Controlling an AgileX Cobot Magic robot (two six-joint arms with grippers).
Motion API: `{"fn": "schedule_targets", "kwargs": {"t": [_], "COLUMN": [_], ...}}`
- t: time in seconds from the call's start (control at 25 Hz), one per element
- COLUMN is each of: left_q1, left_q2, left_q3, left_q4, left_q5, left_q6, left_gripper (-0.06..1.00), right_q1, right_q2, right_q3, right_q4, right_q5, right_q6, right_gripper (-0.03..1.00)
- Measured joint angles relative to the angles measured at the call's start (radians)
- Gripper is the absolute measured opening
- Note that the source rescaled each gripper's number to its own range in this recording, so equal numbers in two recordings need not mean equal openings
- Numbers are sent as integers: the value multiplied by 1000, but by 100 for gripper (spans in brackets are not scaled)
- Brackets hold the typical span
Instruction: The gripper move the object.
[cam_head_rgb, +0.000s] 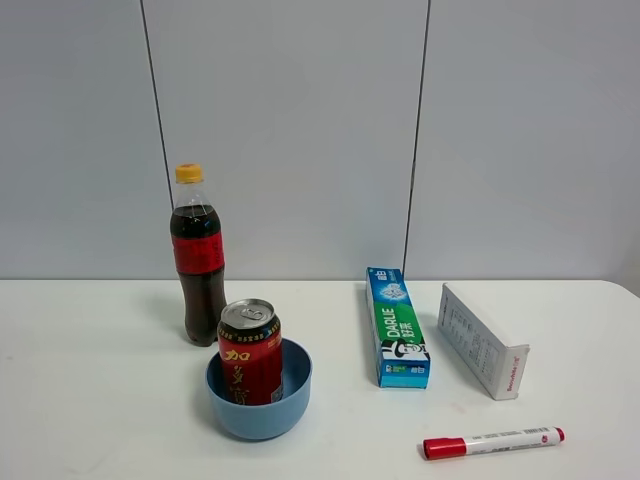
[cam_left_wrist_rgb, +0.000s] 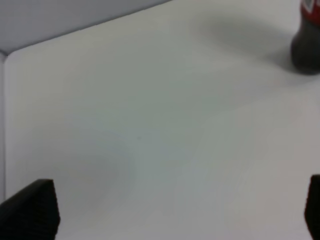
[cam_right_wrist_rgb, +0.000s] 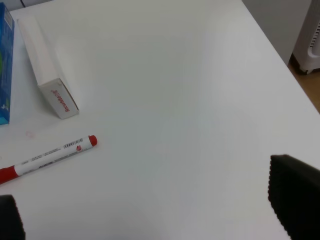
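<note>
The red drink can (cam_head_rgb: 250, 355) with yellow characters and a silver top stands upright inside a blue bowl (cam_head_rgb: 296, 402) at the front left of the white table. Neither gripper shows in the exterior high view. In the left wrist view my left gripper (cam_left_wrist_rgb: 172, 210) is open, its black fingertips (cam_left_wrist_rgb: 30, 210) wide apart over bare table, with the can out of view. In the right wrist view my right gripper (cam_right_wrist_rgb: 150, 210) is open and empty over bare table, its fingertips (cam_right_wrist_rgb: 295, 195) far apart.
A cola bottle (cam_head_rgb: 197, 260) with a yellow cap stands just behind the bowl; its base shows in the left wrist view (cam_left_wrist_rgb: 307, 40). A toothpaste box (cam_head_rgb: 397, 328), a white box (cam_head_rgb: 482, 340) and a red-capped marker (cam_head_rgb: 492, 441) lie at the right. The table's right edge (cam_right_wrist_rgb: 280, 55) is near.
</note>
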Motion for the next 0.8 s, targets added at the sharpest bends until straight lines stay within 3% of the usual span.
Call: {"fn": "schedule_targets", "kwargs": {"t": [0.24,0.56,0.8], "left_q1": [53,55,56], "left_q2": [-228,-500,-731], "left_q3": [0,15,206], "left_q4": [-1,-12,-59], "left_q5": [174,353,337], "left_q6": [-8,-136,-181], "left_gripper": [98,98,98], "right_q1": [0,0,0], "right_q2": [0,0,0], "right_q3": [0,0,0], "right_q4": [0,0,0], "right_q5": [0,0,0], "right_q6": [0,0,0], "right_gripper": [100,100,100]}}
